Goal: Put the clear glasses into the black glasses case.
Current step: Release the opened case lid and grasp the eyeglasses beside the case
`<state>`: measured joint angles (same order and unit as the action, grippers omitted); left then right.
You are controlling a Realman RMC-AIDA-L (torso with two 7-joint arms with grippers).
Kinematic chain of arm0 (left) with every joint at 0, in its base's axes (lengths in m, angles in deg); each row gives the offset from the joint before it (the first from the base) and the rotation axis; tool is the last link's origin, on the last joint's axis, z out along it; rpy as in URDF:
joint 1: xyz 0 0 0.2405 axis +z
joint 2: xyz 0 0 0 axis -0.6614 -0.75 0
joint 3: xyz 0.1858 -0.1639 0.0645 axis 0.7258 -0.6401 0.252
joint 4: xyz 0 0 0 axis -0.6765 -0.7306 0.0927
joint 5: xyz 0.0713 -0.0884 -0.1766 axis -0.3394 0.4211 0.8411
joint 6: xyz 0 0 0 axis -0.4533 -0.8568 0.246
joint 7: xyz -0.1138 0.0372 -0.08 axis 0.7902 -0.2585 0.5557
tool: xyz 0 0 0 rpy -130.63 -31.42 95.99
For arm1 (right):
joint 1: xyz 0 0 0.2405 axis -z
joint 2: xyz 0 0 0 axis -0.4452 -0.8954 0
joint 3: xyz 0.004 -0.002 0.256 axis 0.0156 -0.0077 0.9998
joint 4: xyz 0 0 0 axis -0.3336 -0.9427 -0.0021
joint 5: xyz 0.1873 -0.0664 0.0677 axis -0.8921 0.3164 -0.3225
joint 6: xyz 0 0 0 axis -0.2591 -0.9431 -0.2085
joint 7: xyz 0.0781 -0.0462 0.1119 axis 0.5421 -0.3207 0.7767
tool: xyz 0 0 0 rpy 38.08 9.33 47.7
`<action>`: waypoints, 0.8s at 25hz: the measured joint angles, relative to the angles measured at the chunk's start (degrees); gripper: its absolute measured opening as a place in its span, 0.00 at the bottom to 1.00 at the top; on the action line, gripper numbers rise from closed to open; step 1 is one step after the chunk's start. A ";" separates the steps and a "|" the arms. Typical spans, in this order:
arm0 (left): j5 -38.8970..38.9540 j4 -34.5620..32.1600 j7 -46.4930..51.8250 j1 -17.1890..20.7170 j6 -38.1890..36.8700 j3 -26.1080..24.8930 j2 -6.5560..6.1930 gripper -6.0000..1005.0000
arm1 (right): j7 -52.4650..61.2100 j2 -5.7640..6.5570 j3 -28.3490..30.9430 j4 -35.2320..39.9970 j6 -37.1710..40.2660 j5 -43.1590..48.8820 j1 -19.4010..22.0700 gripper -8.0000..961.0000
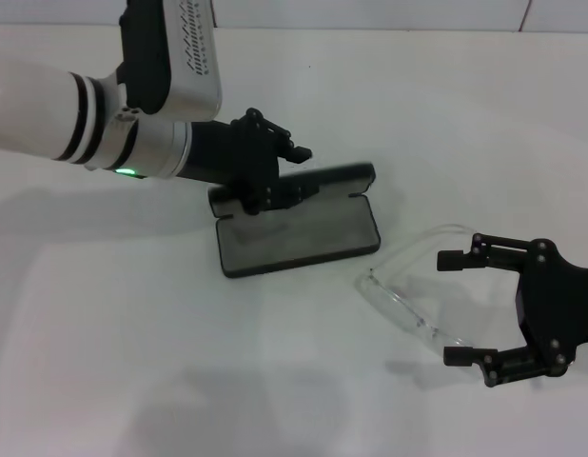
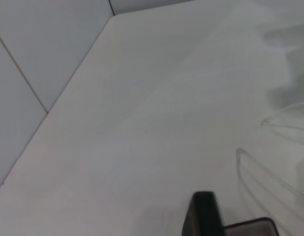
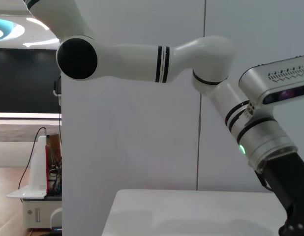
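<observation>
The black glasses case (image 1: 299, 238) lies open at the table's middle, grey lining up, with its lid (image 1: 332, 178) standing along the far side. My left gripper (image 1: 275, 181) is at the lid's left end, open, with one finger behind the lid and one in front. The clear glasses (image 1: 405, 303) lie on the table right of the case, lens toward the case. My right gripper (image 1: 454, 307) is open at their right end, with one fingertip (image 1: 450, 258) and the other (image 1: 456, 357) on either side of the arms. The left wrist view shows the clear glasses (image 2: 282, 167) and a corner of the case (image 2: 205, 216).
The white table (image 1: 180, 362) runs to a white wall at the back. In the right wrist view my left arm (image 3: 250, 132) reaches down over the table edge (image 3: 191, 194), with a room and equipment beyond a partition on that view's left.
</observation>
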<state>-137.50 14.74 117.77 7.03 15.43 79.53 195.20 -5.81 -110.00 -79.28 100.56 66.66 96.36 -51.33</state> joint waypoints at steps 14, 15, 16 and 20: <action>28.72 3.60 -12.80 8.14 -8.56 -6.93 -0.25 0.46 | 23.85 0.38 0.09 16.97 -0.07 4.63 0.15 0.90; 31.64 5.85 -14.72 8.68 -9.52 -7.55 -0.26 0.46 | 27.94 0.36 0.11 20.15 -0.09 6.14 0.11 0.90; 33.54 7.55 -16.16 9.04 -10.07 -7.80 -0.24 0.46 | 35.97 0.20 0.14 25.34 -0.15 9.53 0.06 0.90; 36.64 13.03 -19.94 9.53 -10.42 -8.04 -0.30 0.46 | 60.98 -2.64 -0.80 42.21 0.48 26.90 -2.85 0.89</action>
<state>-100.86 27.77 97.83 16.56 5.01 71.49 194.90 55.16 -112.64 -80.08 142.78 67.14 123.26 -54.18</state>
